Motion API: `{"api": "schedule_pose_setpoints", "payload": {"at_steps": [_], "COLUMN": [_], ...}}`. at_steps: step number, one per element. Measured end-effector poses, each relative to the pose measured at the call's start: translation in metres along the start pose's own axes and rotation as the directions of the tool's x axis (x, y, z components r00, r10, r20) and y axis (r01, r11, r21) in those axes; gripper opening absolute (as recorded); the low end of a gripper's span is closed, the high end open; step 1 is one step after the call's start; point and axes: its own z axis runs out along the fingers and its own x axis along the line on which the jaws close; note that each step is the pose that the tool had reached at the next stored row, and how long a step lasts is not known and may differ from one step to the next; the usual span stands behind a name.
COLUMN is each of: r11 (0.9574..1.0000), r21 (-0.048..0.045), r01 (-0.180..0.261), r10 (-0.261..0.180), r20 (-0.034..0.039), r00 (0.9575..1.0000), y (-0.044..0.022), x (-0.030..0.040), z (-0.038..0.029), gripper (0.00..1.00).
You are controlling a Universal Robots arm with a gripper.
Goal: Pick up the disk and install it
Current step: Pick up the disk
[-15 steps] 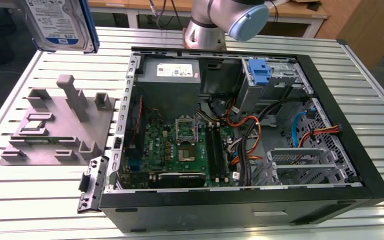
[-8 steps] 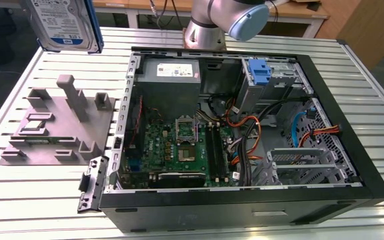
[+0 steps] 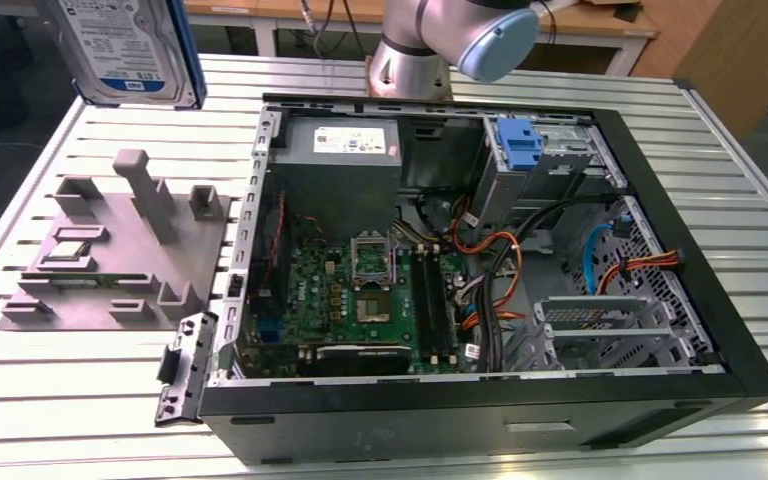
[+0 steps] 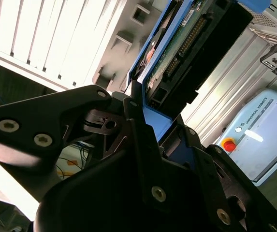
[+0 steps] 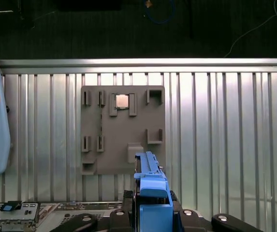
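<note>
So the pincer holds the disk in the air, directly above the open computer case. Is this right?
Not quite. The pincer does hold the disk in the air, but above the grey fixture plate beside the open computer case, not above it; the first wrist view shows the plate under it.

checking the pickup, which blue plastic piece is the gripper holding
The blue carrier bracket framing the silver-grey hard drive, clamped in the gripper above the table. The other, an upright blue latch, sits on the grey metal cage in the case.

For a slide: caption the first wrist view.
Gripper holds the disk edge-on, grey fixture plate and slatted table beyond.
</note>
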Motion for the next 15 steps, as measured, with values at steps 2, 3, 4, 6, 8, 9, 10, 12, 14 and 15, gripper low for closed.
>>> {"api": "schedule_pose_setpoints", "payload": {"at_steps": [2, 3, 4, 6, 8, 9, 10, 12, 14, 15], "r11": [1.0000, 1.0000, 1.0000, 1.0000, 1.0000, 1.0000, 1.0000, 1.0000, 1.0000, 1.0000], "r21": [0.0001, 0.0000, 0.0000, 0.0000, -0.0005, -0.0005, -0.0005, -0.0005, -0.0004, -0.0004], "r01": [0.000, 0.000, 0.000, 0.000, 0.000, 0.000, 0.000, 0.000, 0.000, 0.000], "r10": [0.000, 0.000, 0.000, 0.000, 0.000, 0.000, 0.000, 0.000, 0.000, 0.000], "r20": [0.0000, 0.0000, 0.0000, 0.0000, -0.0001, 0.0000, 0.0001, 0.0000, 0.0001, 0.0000], "r00": [1.0000, 1.0000, 1.0000, 1.0000, 1.0000, 1.0000, 1.0000, 1.0000, 1.0000, 1.0000], "y": [-0.0003, -0.0008, -0.0017, -0.0060, -0.0123, -0.0141, -0.0161, -0.0207, -0.0245, -0.0263], "x": [0.0038, 0.0052, 0.0060, 0.0062, 0.0061, 0.0061, 0.0060, 0.0059, 0.0058, 0.0057], "z": [-0.0001, -0.0001, -0.0001, -0.0001, -0.0003, -0.0003, -0.0003, -0.0003, -0.0003, -0.0003], "gripper": [0.36, 0.36, 0.36, 0.36, 0.36, 0.36, 0.36, 0.36, 0.36, 0.36]}}
